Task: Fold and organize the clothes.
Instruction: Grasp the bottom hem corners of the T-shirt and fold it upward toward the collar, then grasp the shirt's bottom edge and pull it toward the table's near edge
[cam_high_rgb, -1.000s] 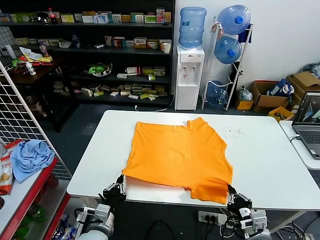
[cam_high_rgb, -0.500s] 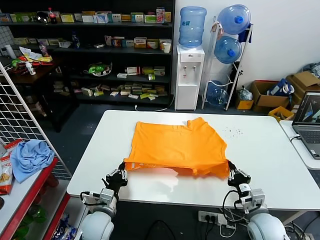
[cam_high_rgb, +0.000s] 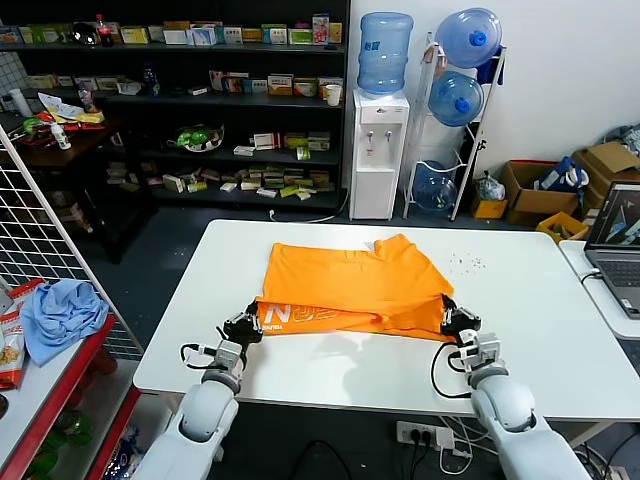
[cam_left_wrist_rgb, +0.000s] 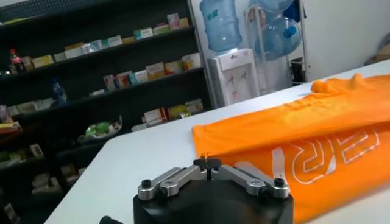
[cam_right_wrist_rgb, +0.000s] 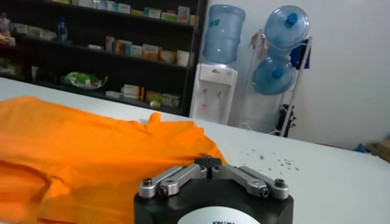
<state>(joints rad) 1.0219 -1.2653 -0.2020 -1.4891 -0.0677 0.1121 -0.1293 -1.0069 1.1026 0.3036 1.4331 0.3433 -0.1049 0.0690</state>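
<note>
Orange T-shirt (cam_high_rgb: 350, 280) is lying in the middle of the white table (cam_high_rgb: 560, 330), a bit toward the far side. Its near part is doubled over onto itself, so a strip with white lettering (cam_high_rgb: 300, 317) faces up along the near edge. As it sits, the long way runs left to right across the table, collar end toward the right, one sleeve poking up at the far right.

Left gripper (cam_high_rgb: 243, 325) is right at the left end of that folded strip and right gripper (cam_high_rgb: 458, 320) is at the right end, both low on the table. In the wrist views the fingertips of each are drawn together. Cloth is pinched between them.

Nothing blocks the shirt, just some small specks (cam_high_rgb: 465, 263) on the table past the right sleeve. A laptop (cam_high_rgb: 618, 245) sits on the next table over to the right.

Behind: dark shelves (cam_high_rgb: 200, 100) packed with boxes, a water dispenser (cam_high_rgb: 381, 150) with a bottle on top, a rack (cam_high_rgb: 462, 120) holding more bottles, and open cardboard boxes (cam_high_rgb: 530, 190). A light blue cloth (cam_high_rgb: 60, 315) sits on the red side shelf (cam_high_rgb: 70, 365) to the left.
</note>
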